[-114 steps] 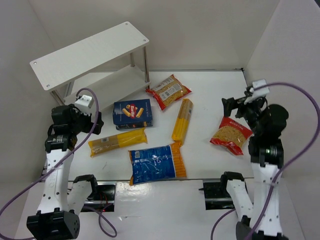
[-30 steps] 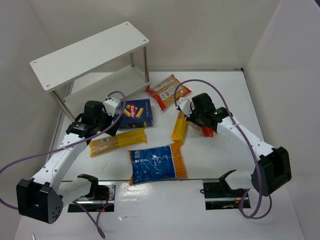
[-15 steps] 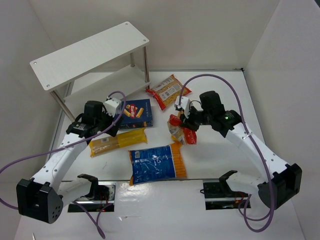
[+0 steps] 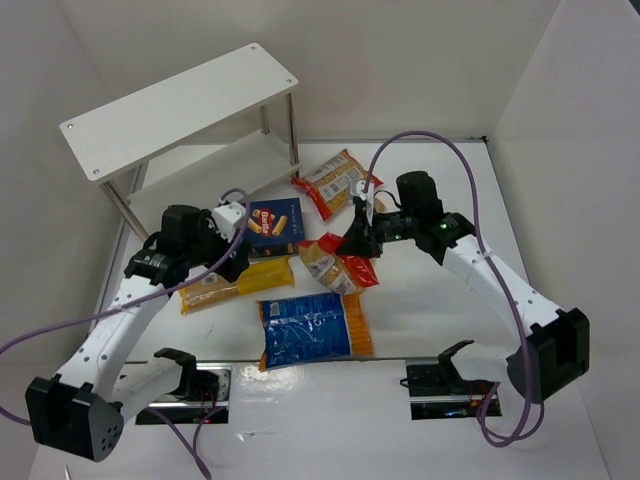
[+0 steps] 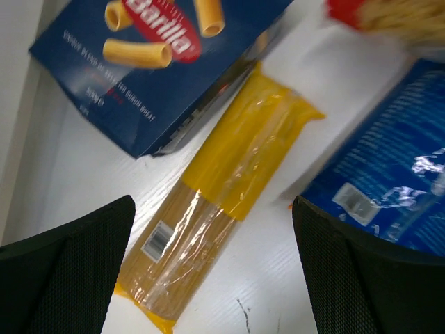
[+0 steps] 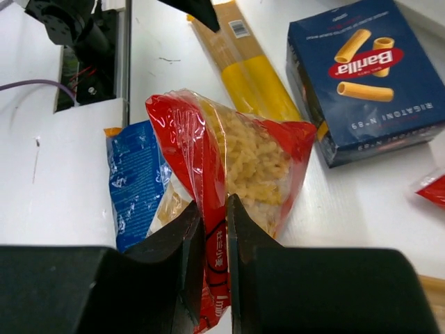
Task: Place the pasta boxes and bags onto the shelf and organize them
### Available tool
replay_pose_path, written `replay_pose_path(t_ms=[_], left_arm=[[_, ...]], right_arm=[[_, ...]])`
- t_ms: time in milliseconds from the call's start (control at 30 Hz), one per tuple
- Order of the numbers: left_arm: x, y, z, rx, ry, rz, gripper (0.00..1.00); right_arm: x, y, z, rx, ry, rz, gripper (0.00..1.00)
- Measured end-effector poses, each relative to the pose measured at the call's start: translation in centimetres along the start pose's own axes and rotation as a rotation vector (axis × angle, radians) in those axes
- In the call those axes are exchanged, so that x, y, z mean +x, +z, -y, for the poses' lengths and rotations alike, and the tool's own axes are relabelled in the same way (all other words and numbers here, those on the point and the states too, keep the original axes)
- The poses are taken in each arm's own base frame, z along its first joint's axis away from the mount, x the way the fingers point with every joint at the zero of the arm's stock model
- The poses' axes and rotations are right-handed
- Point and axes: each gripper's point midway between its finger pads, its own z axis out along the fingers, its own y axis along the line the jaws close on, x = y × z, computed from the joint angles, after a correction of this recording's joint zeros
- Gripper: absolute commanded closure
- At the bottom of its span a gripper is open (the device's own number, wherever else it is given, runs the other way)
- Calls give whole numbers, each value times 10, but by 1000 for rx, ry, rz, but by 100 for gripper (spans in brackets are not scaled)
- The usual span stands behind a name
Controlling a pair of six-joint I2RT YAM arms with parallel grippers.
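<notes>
My right gripper (image 4: pixel 357 241) (image 6: pixel 215 229) is shut on the red edge of a clear bag of yellow pasta (image 4: pixel 338 266) (image 6: pixel 252 154), which hangs above the table's middle. My left gripper (image 4: pixel 234 256) (image 5: pixel 212 278) hovers open over a long yellow pack (image 4: pixel 237 281) (image 5: pixel 222 184). The dark blue box (image 4: pixel 266 225) (image 5: pixel 156 66) (image 6: pixel 368 76) lies just behind that pack. A blue-orange bag (image 4: pixel 313 325) (image 5: pixel 389 188) (image 6: pixel 135 182) lies at the front. A second red-edged bag (image 4: pixel 337 182) lies near the white shelf (image 4: pixel 180 108), whose boards are bare.
The shelf's silver posts (image 4: pixel 293 130) stand close behind the blue box. White walls close the table in at the back and on both sides. Purple cables (image 4: pixel 430 140) loop above both arms. Black mounts (image 4: pixel 440 375) sit at the near edge.
My right arm has lifted the red-edged bag and carried it left, from the right of the table to the middle. My left arm has shifted slightly, gripper still open.
</notes>
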Motion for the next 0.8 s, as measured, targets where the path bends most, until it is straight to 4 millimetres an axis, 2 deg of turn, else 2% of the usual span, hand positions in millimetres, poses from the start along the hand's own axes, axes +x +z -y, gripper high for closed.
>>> replay_pose_path(t_ms=[200,300,467,600,700,800], left_arm=[[-33,-35,33,139,90,204,1],[-37,-41,44,200,119,241,1],[-34,-30,58,311,138,231,1],[-26,-18,68,407,184,220,1],[-27,-11,76,484,242,239,1],[-29,-3,81,542,281,265,1]], right_arm=[[10,17,11,-63,52,-8,100],[11,26,20,-87,75,-12,100],[6,35,27,-132,109,-7,100],[-12,35,24,-188,110,26,100],[-29,34,20,-239,92,62,100],[-37,34,13,-284,84,81,100]])
